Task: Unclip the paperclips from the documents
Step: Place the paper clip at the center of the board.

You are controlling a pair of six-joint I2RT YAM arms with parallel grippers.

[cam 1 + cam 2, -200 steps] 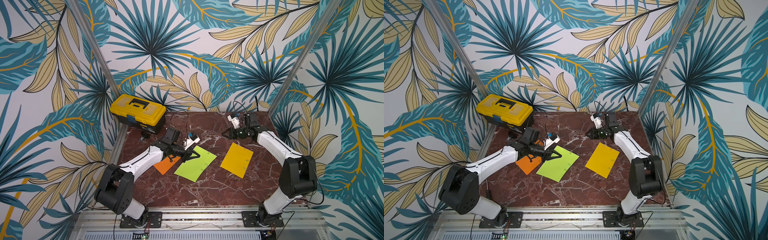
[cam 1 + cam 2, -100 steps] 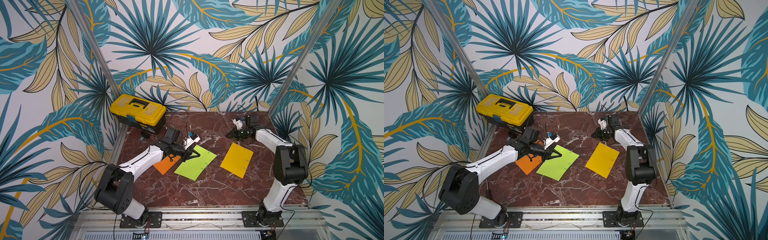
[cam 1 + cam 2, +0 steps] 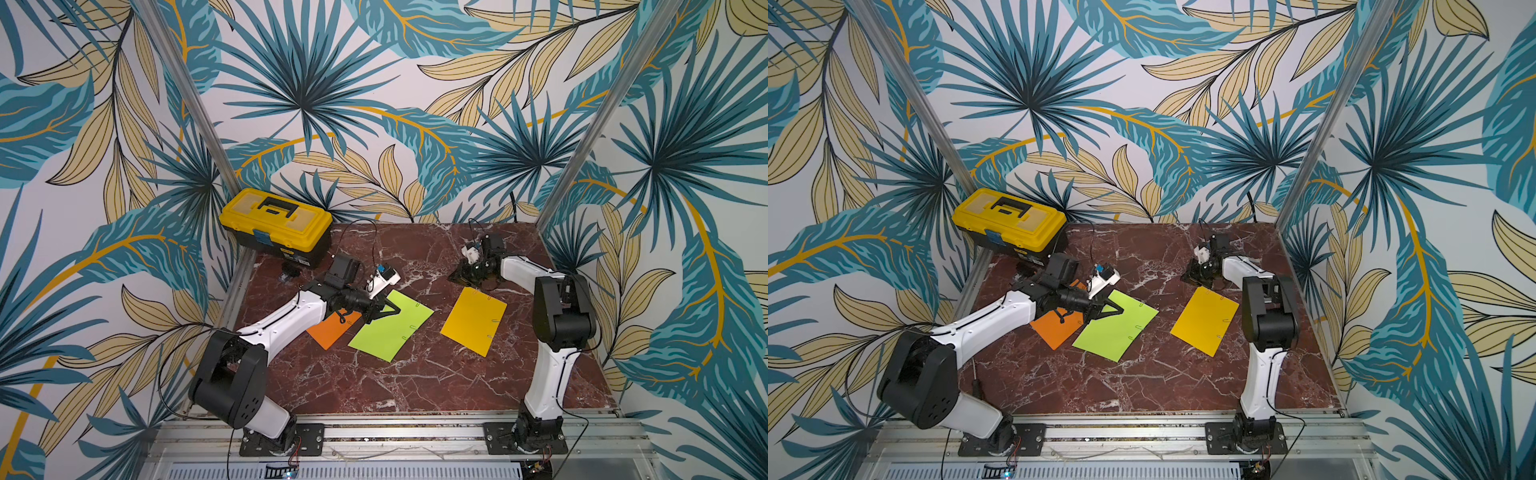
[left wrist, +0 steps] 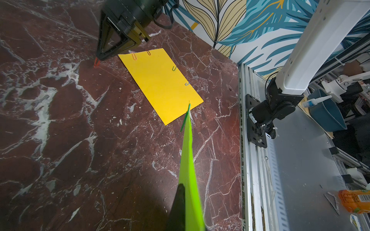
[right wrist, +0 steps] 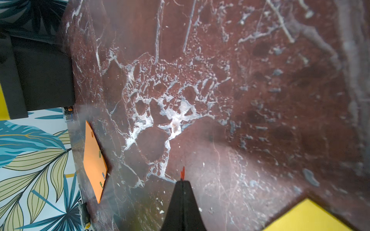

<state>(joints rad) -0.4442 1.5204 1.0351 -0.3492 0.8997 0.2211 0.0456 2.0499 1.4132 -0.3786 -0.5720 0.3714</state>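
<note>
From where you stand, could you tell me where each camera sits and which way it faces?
Top views: high over the front of the table, facing down toward the back wall; both arms, left end effector and right end effector show.
Left wrist: on the left arm, facing past its pinched lime green sheet to the yellow sheet; own fingertip, right arm show.
Right wrist: on the right arm, facing down at the table; own tips pinch a red paperclip.
Shared: both wrist views show that paperclip and yellow sheet.
</note>
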